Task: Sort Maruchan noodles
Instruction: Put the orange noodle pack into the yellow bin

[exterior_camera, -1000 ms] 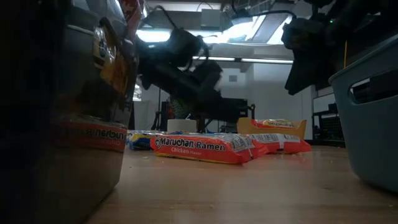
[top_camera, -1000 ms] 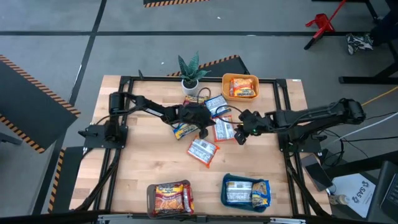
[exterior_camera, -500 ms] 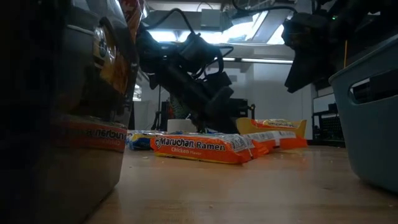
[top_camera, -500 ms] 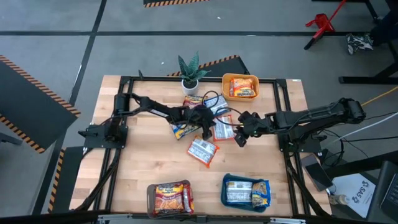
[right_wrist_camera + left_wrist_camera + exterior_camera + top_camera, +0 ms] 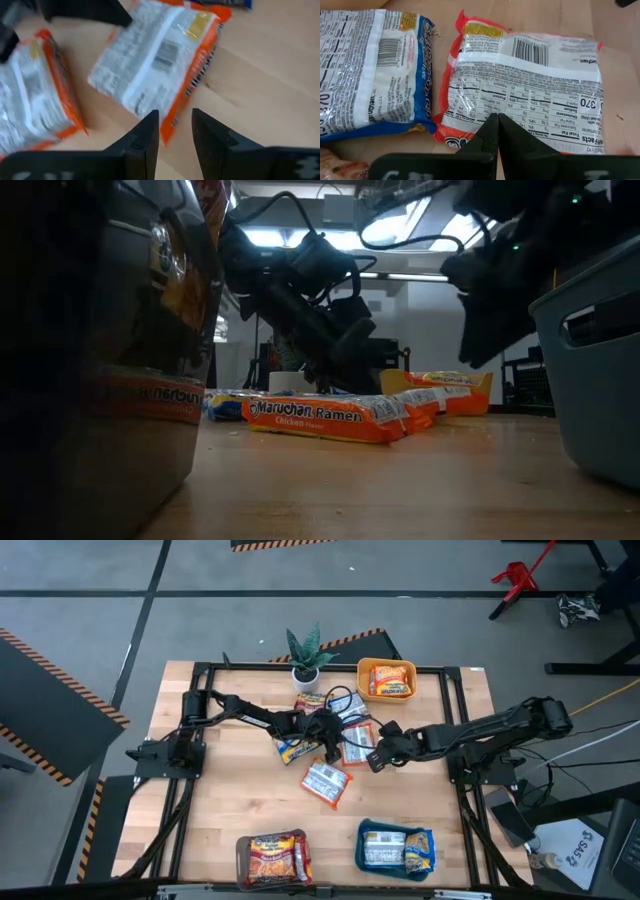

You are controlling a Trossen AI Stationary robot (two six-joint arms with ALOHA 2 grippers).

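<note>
Right end effector (image 5: 373, 760) shifted toward orange packet (image 5: 358, 747) (fingers parted).

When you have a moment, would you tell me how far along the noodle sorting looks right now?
Partly done. The brown tray, teal tray and yellow tray each already hold packets. In hand: the left tool, shut, sits over a red packet lying label-down, not lifted; the right tool hovers slightly open by an orange packet. Left: several loose packets mid-table.
</note>
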